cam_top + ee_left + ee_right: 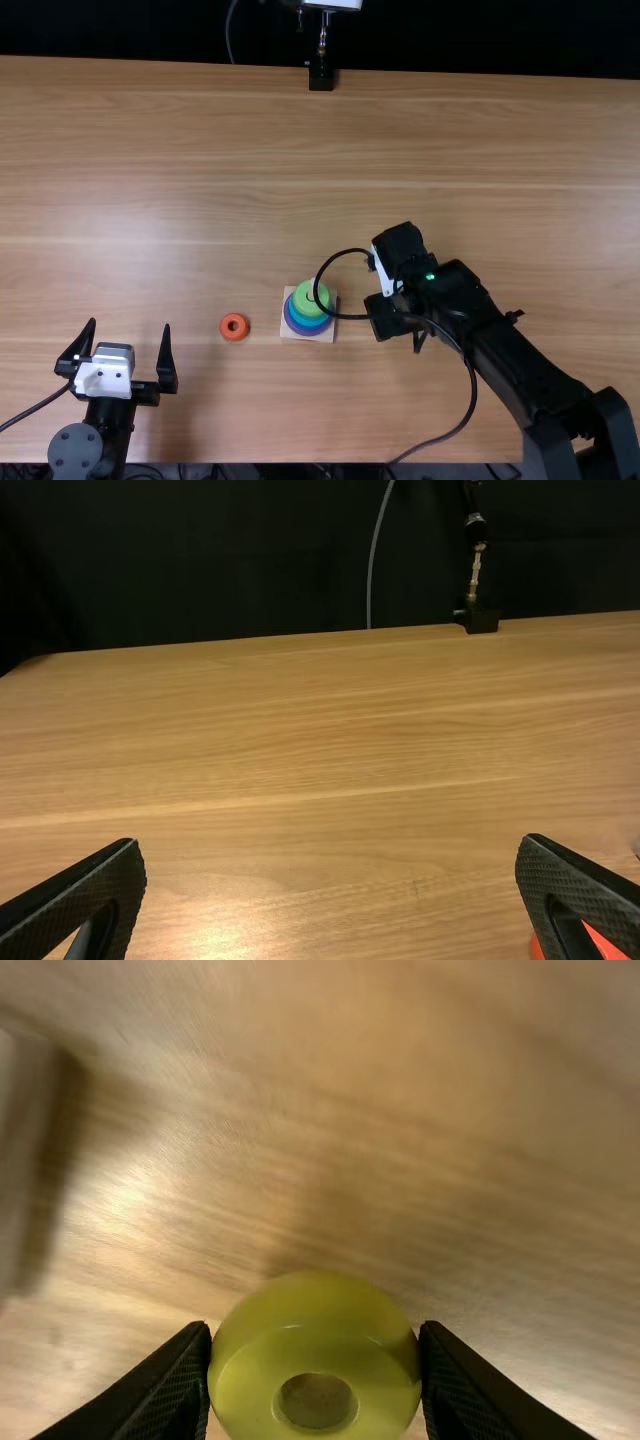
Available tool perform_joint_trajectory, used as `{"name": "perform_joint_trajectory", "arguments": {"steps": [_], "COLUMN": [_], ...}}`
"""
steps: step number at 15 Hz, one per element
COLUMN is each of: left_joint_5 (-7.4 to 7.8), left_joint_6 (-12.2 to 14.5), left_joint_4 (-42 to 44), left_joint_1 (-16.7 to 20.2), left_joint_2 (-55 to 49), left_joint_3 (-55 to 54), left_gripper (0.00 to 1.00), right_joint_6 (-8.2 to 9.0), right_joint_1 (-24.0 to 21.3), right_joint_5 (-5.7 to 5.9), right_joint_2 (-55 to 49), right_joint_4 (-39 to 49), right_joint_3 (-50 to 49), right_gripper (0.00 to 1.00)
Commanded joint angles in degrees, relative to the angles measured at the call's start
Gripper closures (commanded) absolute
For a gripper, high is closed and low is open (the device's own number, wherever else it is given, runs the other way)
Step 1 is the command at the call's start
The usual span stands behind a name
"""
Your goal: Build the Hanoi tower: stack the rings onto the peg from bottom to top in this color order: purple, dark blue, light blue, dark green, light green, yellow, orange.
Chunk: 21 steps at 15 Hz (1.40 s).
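In the top view, the left pincer [129,325] is spread wide at the lower left of the frame. The right pincer [385,318], right of centre, holds a yellow ring [315,1342] between its fingers, as the right wrist view shows. Just left of it, a stack of green, blue and purple rings [302,292] sits on a pale square base [327,337]. An orange ring [226,327] lies flat on the worktop [150,200], left of the base.

Loose ring [225,328] left of stacked rings [305,303] on base [287,334]
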Motion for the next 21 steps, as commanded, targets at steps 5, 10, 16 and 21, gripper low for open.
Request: {"name": "perform_joint_trajectory", "arguments": {"steps": [5, 10, 16, 21], "left_joint_5": [0.19, 0.19, 0.19, 0.19], "left_joint_6": [0.4, 0.4, 0.4, 0.4], "left_joint_4": [-1.1, -1.1, -1.1, -1.1], "left_joint_1": [0.2, 0.2, 0.2, 0.2], "left_joint_2": [-0.7, -0.7, -0.7, -0.7], "left_joint_3": [-2.9, -2.9, -2.9, -2.9], "left_gripper": [0.0, 0.0, 0.0, 0.0], "right_joint_6": [-3.24, -2.92, -3.13, -2.6], "right_joint_1": [0.6, 1.0, 8.2, 13.0], "right_joint_5": [0.37, 0.26, 0.05, -0.05], "right_joint_2": [0.4, 0.5, 0.5, 3.2], "right_joint_4": [-17.1, -24.9, -24.8, -24.7], "right_joint_3": [14.7, 32.1, 38.5, 41.6], "right_gripper": [1.0, 1.0, 1.0, 1.0]}}
